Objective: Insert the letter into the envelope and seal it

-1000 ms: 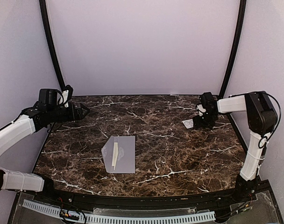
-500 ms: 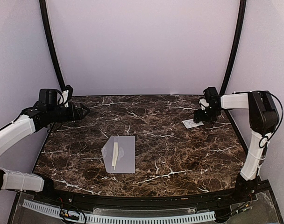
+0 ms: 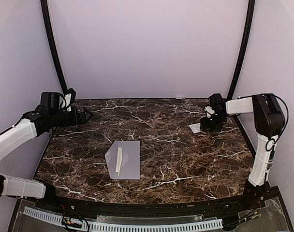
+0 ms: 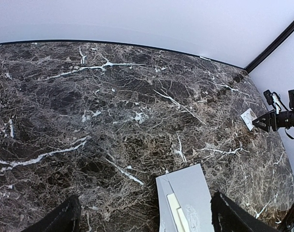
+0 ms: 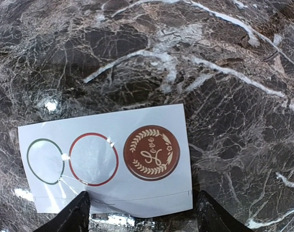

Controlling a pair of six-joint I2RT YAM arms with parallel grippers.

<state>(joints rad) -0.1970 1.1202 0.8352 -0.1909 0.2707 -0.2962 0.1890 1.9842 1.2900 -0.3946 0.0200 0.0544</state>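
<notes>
Right arm [image 3: 241,105] lower again over sticker sheet [image 5: 108,159], jaws apart; left arm [image 3: 21,133] aloft, jaws likewise apart.

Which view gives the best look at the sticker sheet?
Right wrist: the sticker sheet lies large and sharp, with one brown seal beside two empty rings. Top external shows only a small white patch by the right gripper. Left wrist shows a tiny white speck at far right.

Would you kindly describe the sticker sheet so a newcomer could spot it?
Look to the marble table's far right corner, by the right gripper. There lies a small white sticker sheet; unlike the larger grey envelope mid-table, it carries two empty rings and one brown seal sticker.
</notes>
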